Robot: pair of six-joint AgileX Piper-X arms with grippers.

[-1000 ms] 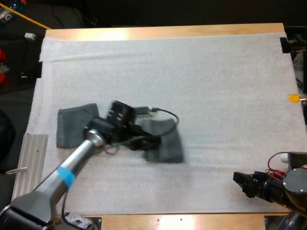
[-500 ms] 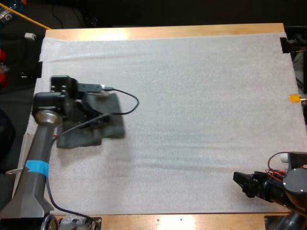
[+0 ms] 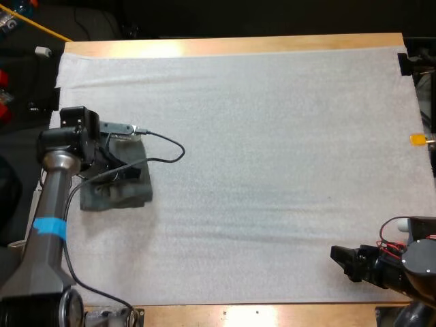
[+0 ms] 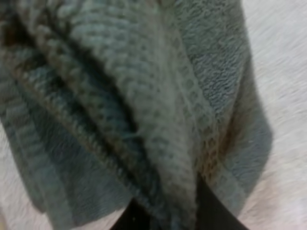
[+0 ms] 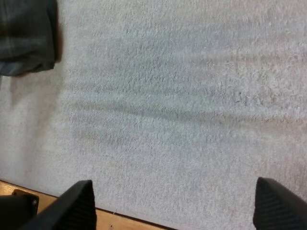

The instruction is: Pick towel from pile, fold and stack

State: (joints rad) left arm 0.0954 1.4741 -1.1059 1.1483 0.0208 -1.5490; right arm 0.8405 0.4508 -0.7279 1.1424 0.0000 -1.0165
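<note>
**Left tool clamped on the towel at the left of the mat**

The dark grey-green towel (image 3: 128, 193) lies at the left middle of the high view, on the white mat (image 3: 272, 170) near its left edge. My left tool (image 3: 109, 178) is right over it, and the arm reaches up to it from the lower left corner. From the left wrist, the ribbed cloth (image 4: 144, 105) bunches in thick folds. My two black fingers (image 4: 128, 221) press a fold of it from both sides, so this tool is clamped on the towel. More layers of the same cloth lie beneath the fold. I cannot tell whether they belong to this towel or to another one under it.

My right tool (image 3: 338, 257) is in the lower right of the high view, well apart from the towel, high over bare mat near the bench's (image 3: 238, 45) near edge. From the right wrist its fingers (image 5: 79, 206) stand wide apart with nothing between them. The towel's edge (image 5: 24, 33) shows far across the mat.
</note>
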